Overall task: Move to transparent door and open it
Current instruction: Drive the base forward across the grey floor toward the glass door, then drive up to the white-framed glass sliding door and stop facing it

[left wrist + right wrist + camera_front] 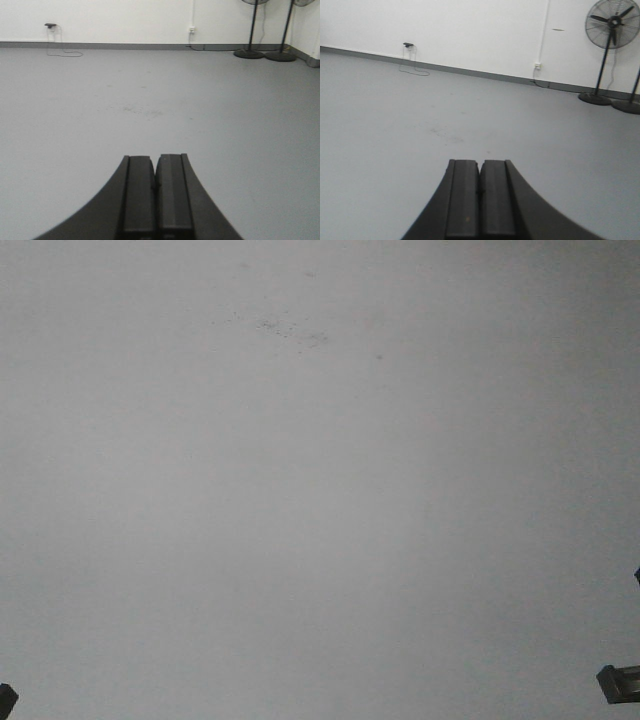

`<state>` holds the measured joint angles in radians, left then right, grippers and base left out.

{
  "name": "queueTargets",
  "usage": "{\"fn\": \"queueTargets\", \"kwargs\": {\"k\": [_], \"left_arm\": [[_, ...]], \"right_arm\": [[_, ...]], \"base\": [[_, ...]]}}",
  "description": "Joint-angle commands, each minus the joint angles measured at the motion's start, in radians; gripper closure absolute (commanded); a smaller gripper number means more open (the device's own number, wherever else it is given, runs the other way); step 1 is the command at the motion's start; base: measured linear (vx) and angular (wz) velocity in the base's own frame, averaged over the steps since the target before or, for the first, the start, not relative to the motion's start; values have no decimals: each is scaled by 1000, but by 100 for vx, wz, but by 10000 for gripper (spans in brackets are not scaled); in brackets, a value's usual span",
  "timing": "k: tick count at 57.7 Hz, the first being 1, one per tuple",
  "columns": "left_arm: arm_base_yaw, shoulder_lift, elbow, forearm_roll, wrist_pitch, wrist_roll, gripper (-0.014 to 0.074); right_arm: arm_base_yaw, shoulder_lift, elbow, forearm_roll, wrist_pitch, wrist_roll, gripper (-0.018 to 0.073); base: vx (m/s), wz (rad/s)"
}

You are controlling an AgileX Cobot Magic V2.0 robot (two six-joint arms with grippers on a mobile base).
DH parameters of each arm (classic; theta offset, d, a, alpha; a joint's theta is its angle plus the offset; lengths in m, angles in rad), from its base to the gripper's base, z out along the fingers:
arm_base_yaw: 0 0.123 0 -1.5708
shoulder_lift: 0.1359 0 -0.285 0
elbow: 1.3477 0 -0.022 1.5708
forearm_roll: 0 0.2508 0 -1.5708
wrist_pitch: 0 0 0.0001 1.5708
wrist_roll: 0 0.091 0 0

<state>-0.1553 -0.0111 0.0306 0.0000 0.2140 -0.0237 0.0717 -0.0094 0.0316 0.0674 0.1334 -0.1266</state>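
no transparent door shows beyond the grey floor [150,100], so turning to find it comes first, left gripper [156,186] and right gripper [480,192] pinched together, empty.

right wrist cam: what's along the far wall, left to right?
black plug with a cable trailing to the floor → white wall socket under a thin vertical conduit → standing fan
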Motion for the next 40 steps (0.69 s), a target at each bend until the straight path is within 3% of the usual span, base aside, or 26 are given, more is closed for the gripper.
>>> {"fn": "queueTargets", "kwargs": {"k": [1, 40], "left_arm": [[-6, -14, 15, -7, -83, -6, 594], [-6, -14, 15, -7, -83, -6, 594]], "right_arm": [[-4, -16, 3, -4, -86, -4, 562], [-4, -16, 3, -4, -86, -4, 562]], "base": [[40, 29], [44, 22]]}}
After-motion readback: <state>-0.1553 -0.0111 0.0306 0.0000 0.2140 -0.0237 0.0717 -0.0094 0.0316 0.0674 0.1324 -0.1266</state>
